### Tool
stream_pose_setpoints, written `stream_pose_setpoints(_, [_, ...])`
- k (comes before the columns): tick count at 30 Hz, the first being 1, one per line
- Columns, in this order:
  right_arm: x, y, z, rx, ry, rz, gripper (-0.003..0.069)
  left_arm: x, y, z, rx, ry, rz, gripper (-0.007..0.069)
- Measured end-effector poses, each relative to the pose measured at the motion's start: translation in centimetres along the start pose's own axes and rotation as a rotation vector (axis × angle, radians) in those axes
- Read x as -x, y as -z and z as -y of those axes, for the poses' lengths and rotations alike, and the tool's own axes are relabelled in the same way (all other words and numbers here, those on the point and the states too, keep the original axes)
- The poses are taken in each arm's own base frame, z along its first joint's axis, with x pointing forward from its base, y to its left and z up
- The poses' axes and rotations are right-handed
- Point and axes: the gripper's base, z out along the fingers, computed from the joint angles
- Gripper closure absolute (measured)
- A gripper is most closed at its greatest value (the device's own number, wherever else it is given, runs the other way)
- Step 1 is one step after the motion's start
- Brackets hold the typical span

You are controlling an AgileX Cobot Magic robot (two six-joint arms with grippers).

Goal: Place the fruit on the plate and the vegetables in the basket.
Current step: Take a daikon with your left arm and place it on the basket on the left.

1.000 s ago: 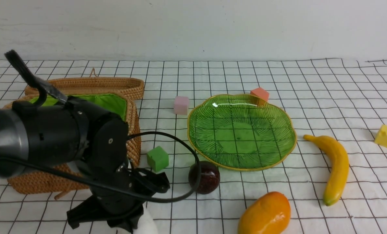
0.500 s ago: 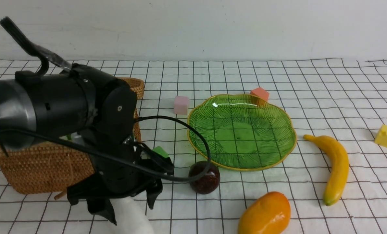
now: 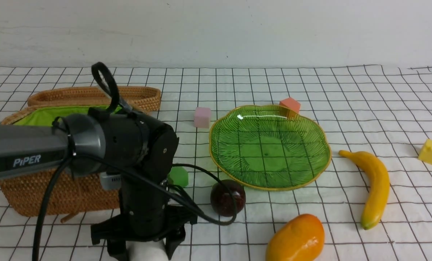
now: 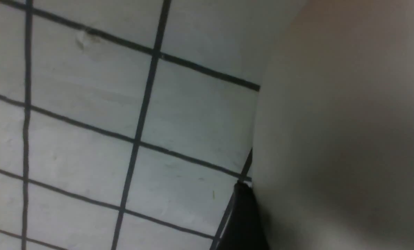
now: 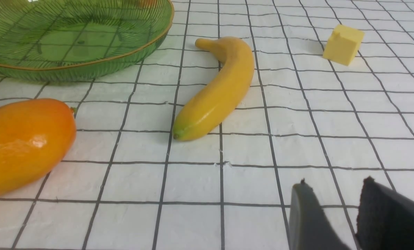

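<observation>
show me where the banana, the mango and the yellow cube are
banana (image 3: pixel 379 186), front view, middle of its curved body
mango (image 3: pixel 295 239), front view, centre of its orange skin
yellow cube (image 3: pixel 431 152), front view, its front face

- The left arm (image 3: pixel 27 152), marked PIPER, reaches across the front of the basket (image 3: pixel 38 197).
- The basket's wicker lid (image 3: pixel 92 95) lies just behind the basket.
- The left gripper (image 3: pixel 143 253) points down, its fingers (image 3: pixel 116 250) spread to either side of the white oval vegetable (image 3: pixel 147 251).
- The maroon fruit (image 3: pixel 227 197) sits on the worktop (image 3: pixel 382 108) just before the plate (image 3: pixel 270 152); a black cable (image 3: pixel 216 217) loops past it.
- The mango (image 3: pixel 295 239) lies nearer the camera, and the banana (image 3: pixel 375 188) lies right of the plate.
- The green cube (image 3: pixel 178 176) is partly hidden by the arm. The pink cube (image 3: pixel 202 117) and orange cube (image 3: pixel 290 104) flank the plate's far rim, and the yellow cube (image 3: pixel 431 151) stands far right.
</observation>
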Motion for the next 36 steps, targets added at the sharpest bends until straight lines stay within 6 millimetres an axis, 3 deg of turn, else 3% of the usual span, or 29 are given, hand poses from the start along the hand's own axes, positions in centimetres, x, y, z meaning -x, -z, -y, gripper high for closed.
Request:
stream_pose_setpoints(5, [0.0, 0.0, 0.0, -0.002, 0.006, 0.0, 0.0416, -0.1, 0.9, 0.1, -0.035, -0.033, 0.015, 0.0097])
stream_pose_setpoints(7, [0.0, 0.0, 0.0, -0.003, 0.006, 0.0, 0.0416, -0.2, 3.3, -0.1, -0.084, -0.046, 0.049, 0.0097])
stream_pose_setpoints(8, [0.0, 0.0, 0.0, -0.003, 0.006, 0.0, 0.0416, -0.2, 3.5, -0.1, -0.088, -0.048, 0.053, 0.0097])
stream_pose_setpoints(15, [0.0, 0.0, 0.0, -0.003, 0.006, 0.0, 0.0416, -0.9, 16.4, -2.5, -0.344, -0.082, 0.322, 0.0097])
stream_pose_setpoints(17, [0.0, 0.0, 0.0, -0.003, 0.006, 0.0, 0.0416, -0.6, 18.0, -3.3, -0.372, -0.062, 0.368, 0.0097])
stream_pose_setpoints(19, [0.0, 0.0, 0.0, -0.003, 0.006, 0.0, 0.0416, 0.4, 21.3, -6.0, -0.422, 0.043, 0.474, 0.0097])
stream_pose_setpoints(20, [0.0, 0.0, 0.0, -0.003, 0.005, 0.0, 0.0416, 0.9, 21.9, -6.9, -0.424, 0.089, 0.497, 0.0097])
stream_pose_setpoints(23, [0.0, 0.0, 0.0, -0.003, 0.005, 0.0, 0.0416, 3.1, 22.2, -10.0, -0.403, 0.301, 0.534, 0.0097])
stream_pose_setpoints(27, [0.0, 0.0, 0.0, -0.003, 0.006, 0.0, 0.0416, 5.9, 20.3, -12.4, -0.345, 0.554, 0.475, 0.0097])
stream_pose_setpoints(36, [0.0, 0.0, 0.0, -0.004, 0.009, 0.0, 0.0416, 10.1, 15.9, -12.3, -0.279, 0.647, 0.409, 0.0097])
